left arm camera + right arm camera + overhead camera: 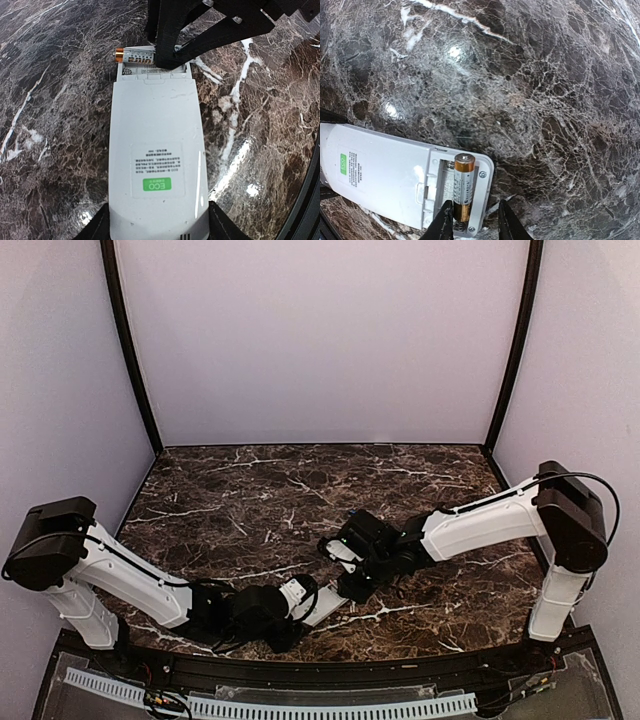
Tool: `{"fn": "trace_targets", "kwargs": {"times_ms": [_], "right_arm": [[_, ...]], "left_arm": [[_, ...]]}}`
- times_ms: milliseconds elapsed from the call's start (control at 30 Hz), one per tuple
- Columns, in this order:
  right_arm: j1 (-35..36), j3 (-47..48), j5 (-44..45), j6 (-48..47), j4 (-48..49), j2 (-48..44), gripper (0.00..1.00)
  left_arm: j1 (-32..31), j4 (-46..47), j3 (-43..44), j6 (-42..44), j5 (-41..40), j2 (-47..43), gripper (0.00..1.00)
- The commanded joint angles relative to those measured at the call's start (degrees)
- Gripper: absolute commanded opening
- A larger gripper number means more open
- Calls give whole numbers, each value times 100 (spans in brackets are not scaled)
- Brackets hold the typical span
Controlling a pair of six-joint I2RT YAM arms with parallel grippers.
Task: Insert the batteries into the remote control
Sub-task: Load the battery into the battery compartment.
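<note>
right gripper [475, 206]: jaws apart, wider than cell, one finger touching battery [462, 190] at its butt end, 6 o'clock of wrist view. my guess: nudging it home, not gripping. battery lies in open compartment [440, 186], gold cap toward 12. slot beside it looks empty, no second cell in sight. remote control [385, 180] face-down, ECO sticker [156, 184] up, so bay's reachable. left gripper [159, 216] clamped on remote's other end, probably so it can't skid on marble table [545, 100]. top view: whole lot near table's 6 o'clock.
</note>
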Motion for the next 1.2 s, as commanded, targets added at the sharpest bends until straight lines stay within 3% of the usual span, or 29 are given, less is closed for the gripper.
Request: {"fn": "trace_targets", "kwargs": {"times_ms": [0,167,333,667,933,1167], "right_arm": [[-94,11,356,48,-509,178,27],[-100,47,243,11,-477,163,26],[-151,14,-467,-170,-229,-93,32],[-730,110,-1637,-94,437,-344,33],[-745,369,-1832,-4,870,142,21],[-556,490,-1578,-318,875,365,17]], "left_arm": [[9,-1239,-345,-125,-88,41,19],[9,-1230,-349,-116,-94,42,19],[5,-1209,-360,-104,-77,42,19],[0,-1177,-369,-81,-37,49,20],[0,-1186,-366,-81,-25,40,20],[-8,-1186,-352,-81,-31,67,20]]}}
